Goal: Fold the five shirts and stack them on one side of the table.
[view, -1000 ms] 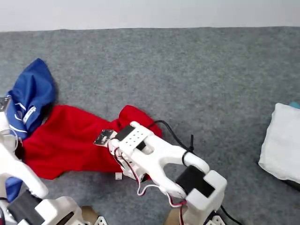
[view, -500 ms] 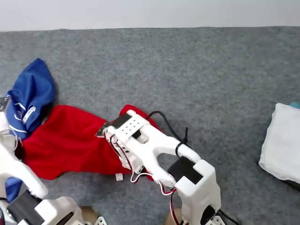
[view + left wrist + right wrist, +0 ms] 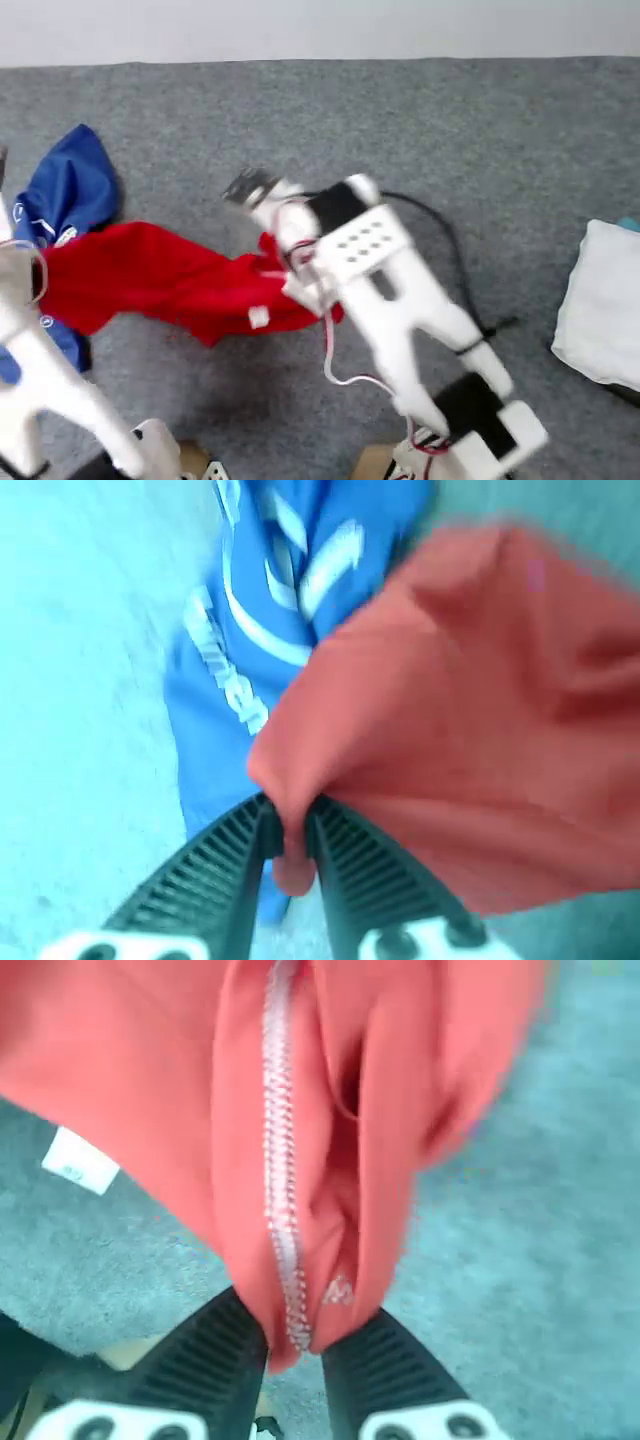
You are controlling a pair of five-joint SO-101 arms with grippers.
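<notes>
While the left arm's fingers [image 3: 225, 865] pinch one end of the red shirt [image 3: 170, 275] and the right arm's fingers [image 3: 370, 1355] clamp the other, it sags between them over the table [image 3: 450, 140]. Spreading seems to be the step in hand; next, both ends likely need lowering flat together.

Grey carpeted table [image 3: 470, 140], white wall [image 3: 300, 28] behind

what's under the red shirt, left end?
The blue shirt: the red shirt crosses over it, with blue showing on both sides. The covered middle of the blue shirt cannot be seen.
</notes>
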